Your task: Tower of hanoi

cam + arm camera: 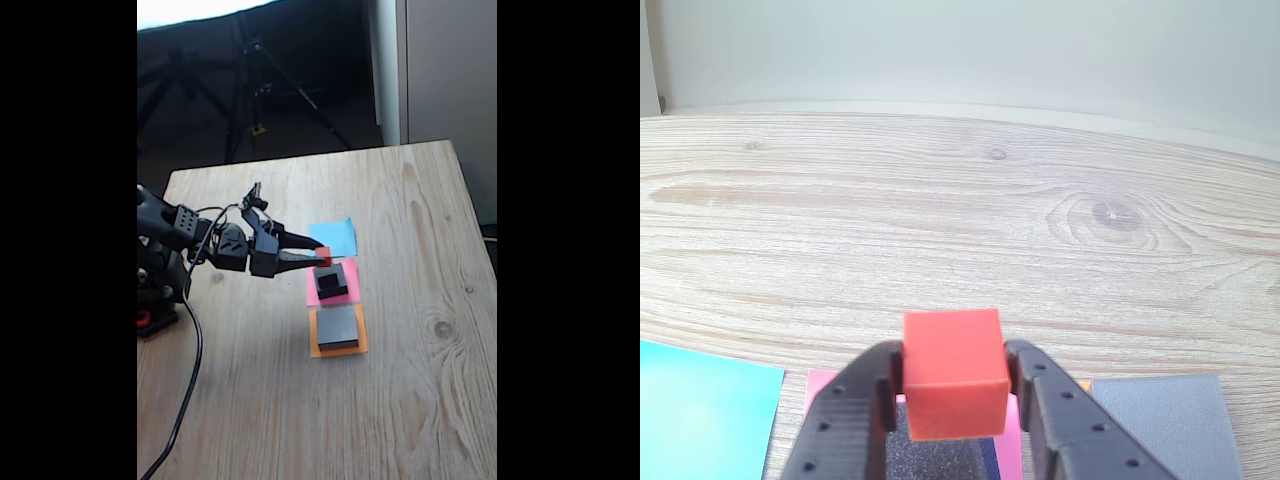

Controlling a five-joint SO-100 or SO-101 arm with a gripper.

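Observation:
My gripper (322,258) is shut on the tiniest red cube (323,256), held just above the black blocks (331,281) that sit stacked on the pink paper square (316,290). In the wrist view the red cube (952,375) is pinched between both black fingers (845,420), and a dark block top (940,458) lies right under it. The large flat grey block (338,327) rests on the orange paper square (314,340); its grey top (1160,420) shows at the wrist view's lower right.
A blue paper square (335,236) lies bare behind the pink one, at the lower left (700,420) in the wrist view. The arm's base (158,290) and its cable (190,370) stand at the wooden table's left edge. A tripod (250,90) stands beyond the table.

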